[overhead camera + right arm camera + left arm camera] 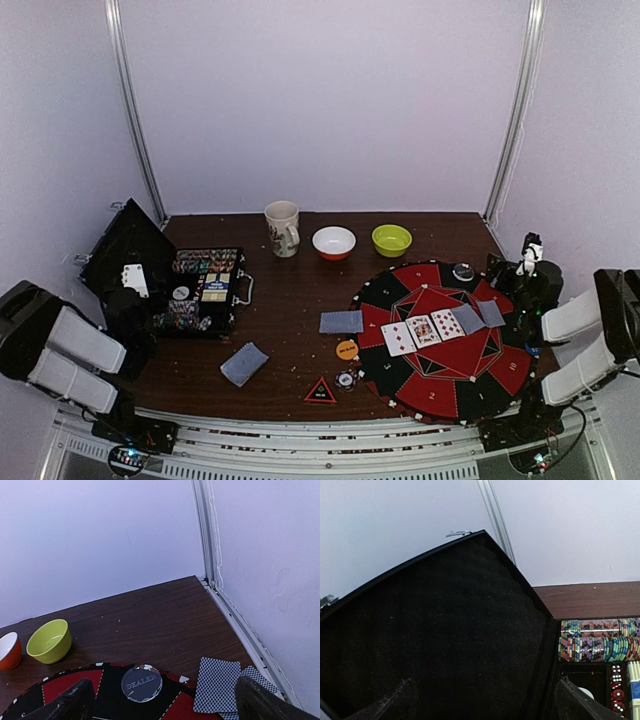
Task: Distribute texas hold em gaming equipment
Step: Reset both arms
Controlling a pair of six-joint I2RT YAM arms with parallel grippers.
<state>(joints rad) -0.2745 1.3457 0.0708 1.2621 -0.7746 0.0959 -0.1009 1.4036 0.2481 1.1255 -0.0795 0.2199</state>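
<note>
Centre right: three face-up cards [423, 330], with two face-down cards [467, 319] beside them. Upper centre: two bowls, a white bowl [333, 241] and a green bowl [391, 239], and one mug [282, 228]. Lower centre: one orange disc [347, 349], one triangular marker [320, 391]. Left: one open case [195, 290].

Ahead of my right fingers [70, 702] the dark brown wooden table [160, 625] runs to a plain white back wall [100, 540]. That wall meets the white side wall [270, 555], off to their right, at a pale metal corner post [205, 530]. Beyond my left fingers [395, 705] more white wall rises with a second metal post [495, 520] slanting up it and a strip of table showing to their right, all in soft, even, faintly lilac light.
</note>
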